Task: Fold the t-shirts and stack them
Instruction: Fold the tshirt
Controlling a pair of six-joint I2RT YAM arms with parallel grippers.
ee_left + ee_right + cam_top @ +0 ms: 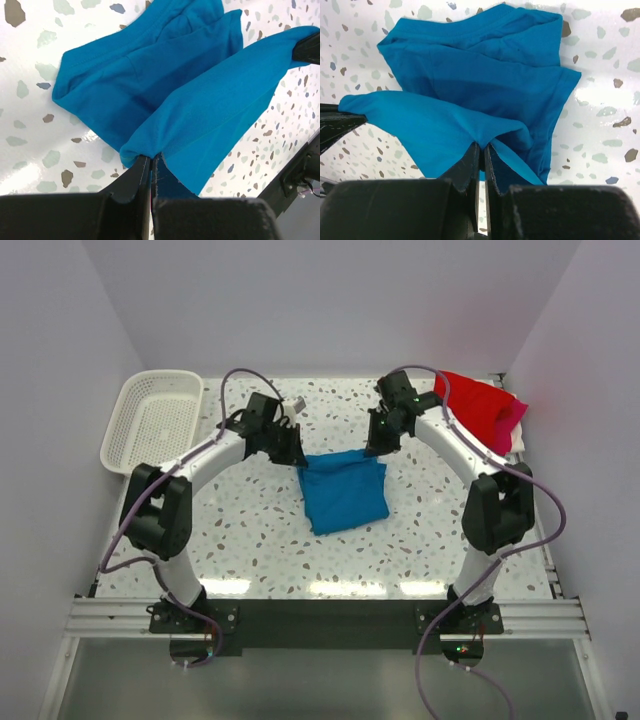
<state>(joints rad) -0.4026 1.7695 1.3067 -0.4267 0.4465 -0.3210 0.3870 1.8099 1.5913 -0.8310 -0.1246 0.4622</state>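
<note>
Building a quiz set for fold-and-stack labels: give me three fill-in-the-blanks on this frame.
1. The t-shirt pinched by both the left gripper and the right gripper is ___ in colour.
2. The white basket sits at the table's far ___ corner.
3. The red t-shirt lies at the table's far ___ corner.
Missing words: blue; left; right.

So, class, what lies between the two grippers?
A raised fold of the blue t-shirt, pinched by the left gripper and the right gripper; both wrist views show it.
</note>
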